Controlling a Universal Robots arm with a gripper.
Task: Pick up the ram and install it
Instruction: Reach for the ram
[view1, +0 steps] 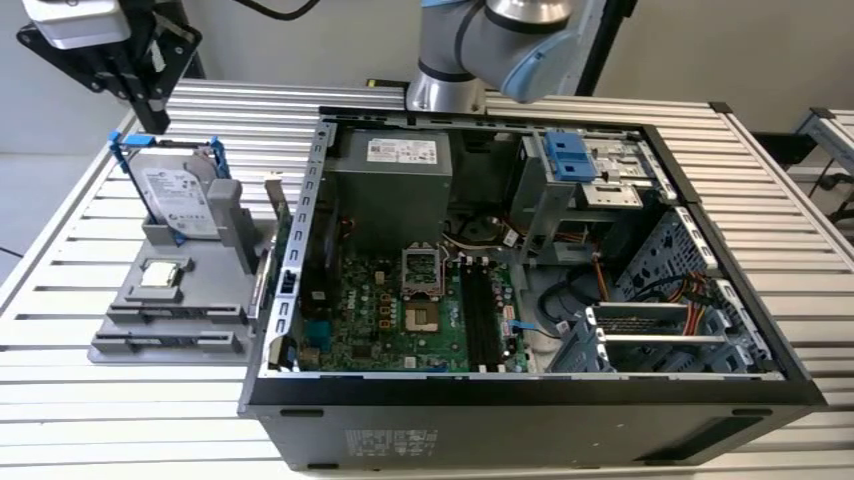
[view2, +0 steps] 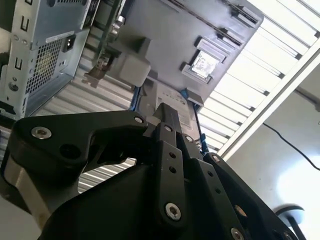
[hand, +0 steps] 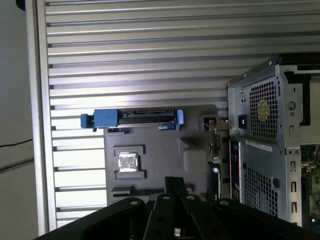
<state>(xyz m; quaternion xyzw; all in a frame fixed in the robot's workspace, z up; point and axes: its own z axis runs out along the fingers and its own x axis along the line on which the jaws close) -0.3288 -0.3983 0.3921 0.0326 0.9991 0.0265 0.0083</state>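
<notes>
Hovering at the upper left of the exterior view, the gripper (view1: 155, 115) hangs just above the hard drive (view1: 176, 195). The drive stands upright in a gray holder (view1: 127, 350) on the slatted table (view1: 80, 250). In the second wrist view the fingertips (view2: 167, 115) look pressed together with nothing between them. The ram (view1: 170, 342) is hard to pick out. It seems to be the thin dark strip in the holder's front slot, at the lower left of the exterior view, well apart from the gripper. A square chip (view1: 163, 272) lies between it and the drive. The open computer case (view1: 534, 400) stands just beside the holder, toward the exterior view's right, with black memory slots (view1: 483, 310) on its green board.
</notes>
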